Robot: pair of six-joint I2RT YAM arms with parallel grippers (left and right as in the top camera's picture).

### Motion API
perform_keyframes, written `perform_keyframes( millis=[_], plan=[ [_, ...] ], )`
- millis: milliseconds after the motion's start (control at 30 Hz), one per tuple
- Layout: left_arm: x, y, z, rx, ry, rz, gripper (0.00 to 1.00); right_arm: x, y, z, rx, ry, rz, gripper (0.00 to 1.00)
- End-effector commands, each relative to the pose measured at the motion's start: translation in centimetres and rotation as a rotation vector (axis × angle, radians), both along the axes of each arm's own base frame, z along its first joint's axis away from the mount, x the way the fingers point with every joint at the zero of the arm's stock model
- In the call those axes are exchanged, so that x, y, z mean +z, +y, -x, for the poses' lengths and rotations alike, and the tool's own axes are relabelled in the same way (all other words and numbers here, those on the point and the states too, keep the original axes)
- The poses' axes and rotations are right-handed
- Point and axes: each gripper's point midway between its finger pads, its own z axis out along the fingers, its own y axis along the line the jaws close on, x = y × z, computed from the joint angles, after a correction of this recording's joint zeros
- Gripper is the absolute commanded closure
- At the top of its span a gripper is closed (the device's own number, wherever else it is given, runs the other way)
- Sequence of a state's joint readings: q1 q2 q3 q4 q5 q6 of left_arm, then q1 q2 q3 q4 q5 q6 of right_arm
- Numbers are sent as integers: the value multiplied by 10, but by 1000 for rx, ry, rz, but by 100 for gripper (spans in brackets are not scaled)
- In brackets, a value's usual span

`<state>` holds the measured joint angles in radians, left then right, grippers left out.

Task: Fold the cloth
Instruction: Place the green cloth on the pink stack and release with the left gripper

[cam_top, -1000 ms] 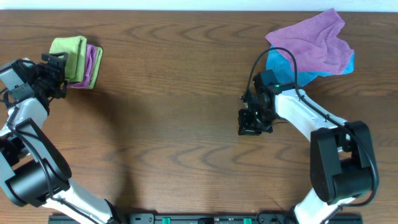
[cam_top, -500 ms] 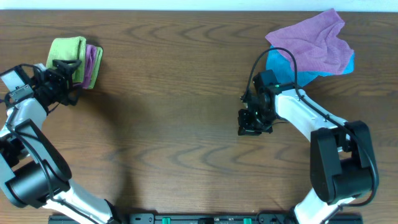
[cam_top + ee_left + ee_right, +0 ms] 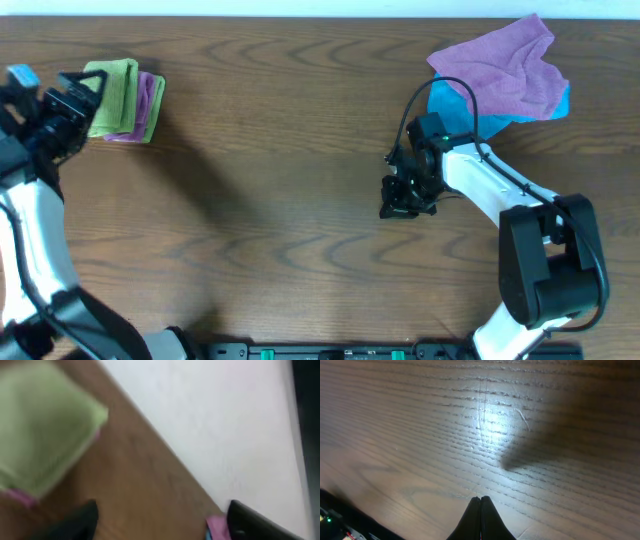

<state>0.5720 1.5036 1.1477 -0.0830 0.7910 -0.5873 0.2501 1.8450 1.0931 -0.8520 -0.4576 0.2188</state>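
Jaws of the left gripper (image 3: 80, 95) stand wide apart with nothing between them, its two dark fingertips (image 3: 80, 522) showing at the bottom corners of the blurred left wrist view; those of the right gripper (image 3: 400, 205) are pressed fully together on nothing, its fingers (image 3: 481, 517) meeting in a point over bare wood. Two arms reach onto one wooden table (image 3: 270, 150), and five cloths can be counted. One is the cloth (image 3: 112, 90), light yellow-green and folded into a small pad at the upper left of the overhead frame, just beside the left gripper. Under it lies one folded purple cloth (image 3: 152, 98), peeking out on the right, with another green cloth beneath it. One loose purple cloth (image 3: 500, 65) lies rumpled at the upper right, over one blue cloth (image 3: 452, 105) of which only an edge shows. The left fingers do not touch the yellow-green pad. The left arm is cut off by the frame edge, and the left wrist view is too smeared for detail beyond green, wood and a white wall (image 3: 225, 420)
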Motion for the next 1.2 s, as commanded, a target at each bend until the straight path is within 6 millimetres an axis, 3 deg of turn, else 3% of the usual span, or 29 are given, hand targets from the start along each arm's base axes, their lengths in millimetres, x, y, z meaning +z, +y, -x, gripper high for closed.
perform_keyframes(
  millis=[0,100,167,333,467,700,1000,1167],
  plan=[
    [4,33,-13,150,-20,-124,84,5,6,-4,30,-28,-26,99],
    [-8,55,-28,269,-23,-70,94,5,6,-5,38,-35,-28,99],
    [-20,61,-44,289,-44,27,94,5,6,-5,40,-36,-29,98],
    [-61,62,-83,255,-107,224,94,5,6,-4,43,-34,-29,98],
    [-98,55,-104,230,-105,302,94,5,5,-1,44,-19,-25,99],
    [-138,42,-112,223,-28,350,94,5,15,3,77,-26,-27,98],
    [-159,13,-115,173,47,380,94,5,23,6,105,-33,-29,98],
    [-184,5,-106,182,152,361,94,5,24,6,107,-32,-30,99]
  ],
)
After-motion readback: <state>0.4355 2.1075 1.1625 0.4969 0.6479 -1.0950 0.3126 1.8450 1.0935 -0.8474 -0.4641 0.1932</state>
